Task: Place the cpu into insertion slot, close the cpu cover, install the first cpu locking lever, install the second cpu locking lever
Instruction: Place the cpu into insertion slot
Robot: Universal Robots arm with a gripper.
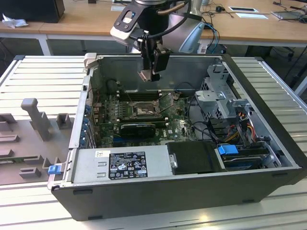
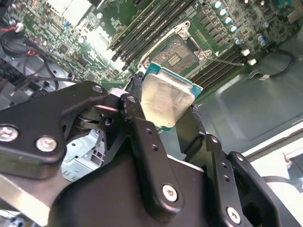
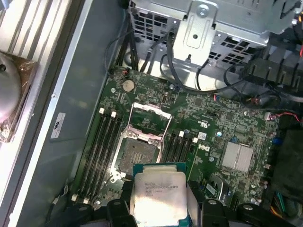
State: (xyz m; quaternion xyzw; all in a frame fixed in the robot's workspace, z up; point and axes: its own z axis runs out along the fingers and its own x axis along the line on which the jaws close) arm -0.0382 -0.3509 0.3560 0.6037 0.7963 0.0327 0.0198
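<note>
My gripper [image 1: 149,73] hangs inside the open computer case, above the green motherboard [image 1: 177,125], and is shut on the cpu [image 1: 145,75]. In both wrist views the cpu [image 2: 165,101] [image 3: 158,196] is a flat square chip with a silver-grey top and green edge, clamped between the black fingers [image 2: 142,127]. The insertion slot [image 3: 134,153] [image 2: 175,52] [image 1: 143,111] lies below it with its dark centre bare. The cpu cover [image 3: 149,120] is swung open beside the slot, away from the socket.
Long black memory slots [image 3: 106,142] flank the slot. A metal drive cage [image 1: 218,96] with cables stands at the exterior view's right. A black box [image 1: 194,157] and the labelled power supply [image 1: 127,165] line the case's near side. A grey fixture [image 1: 36,120] sits outside the case.
</note>
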